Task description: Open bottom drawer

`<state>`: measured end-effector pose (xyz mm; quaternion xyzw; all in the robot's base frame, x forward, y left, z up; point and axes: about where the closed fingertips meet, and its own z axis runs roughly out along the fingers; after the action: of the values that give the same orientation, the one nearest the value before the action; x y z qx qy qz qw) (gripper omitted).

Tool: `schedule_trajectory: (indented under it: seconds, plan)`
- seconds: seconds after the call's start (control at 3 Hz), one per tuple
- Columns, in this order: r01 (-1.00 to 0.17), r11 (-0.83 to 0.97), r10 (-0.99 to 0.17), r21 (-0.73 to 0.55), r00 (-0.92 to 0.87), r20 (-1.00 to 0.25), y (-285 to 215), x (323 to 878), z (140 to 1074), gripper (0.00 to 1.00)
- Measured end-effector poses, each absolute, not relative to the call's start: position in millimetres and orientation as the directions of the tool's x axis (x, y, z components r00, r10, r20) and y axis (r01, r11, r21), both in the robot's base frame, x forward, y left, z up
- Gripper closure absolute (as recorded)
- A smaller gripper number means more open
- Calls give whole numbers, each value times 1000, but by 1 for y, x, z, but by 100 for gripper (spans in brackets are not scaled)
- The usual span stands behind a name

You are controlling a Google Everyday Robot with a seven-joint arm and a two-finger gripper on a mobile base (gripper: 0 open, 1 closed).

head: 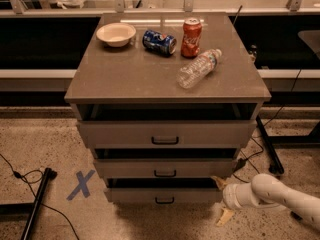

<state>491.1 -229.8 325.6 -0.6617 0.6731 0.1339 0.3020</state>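
Note:
A grey cabinet has three drawers stacked, each pulled out a little. The bottom drawer is the lowest and shortest front, with a small black bar handle. My gripper on the white arm is low at the right, just beside the bottom drawer's right end. Its two tan fingertips stand spread apart, one by the drawer's upper right corner and one lower near the floor. It holds nothing.
The cabinet top carries a white bowl, a lying blue can, an upright red can and a lying plastic bottle. A blue X marks the floor at left. A black stand leg and cables lie nearby.

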Motion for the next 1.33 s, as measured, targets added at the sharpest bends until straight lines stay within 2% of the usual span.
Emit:
schedule_trajectory:
  seconds: [0.33, 1.33]
  plan:
    - [-977, 104, -810, -184, 24, -586, -235, 494, 272, 0]
    - [-983, 96, -805, -154, 15, -594, -222, 515, 207, 0]
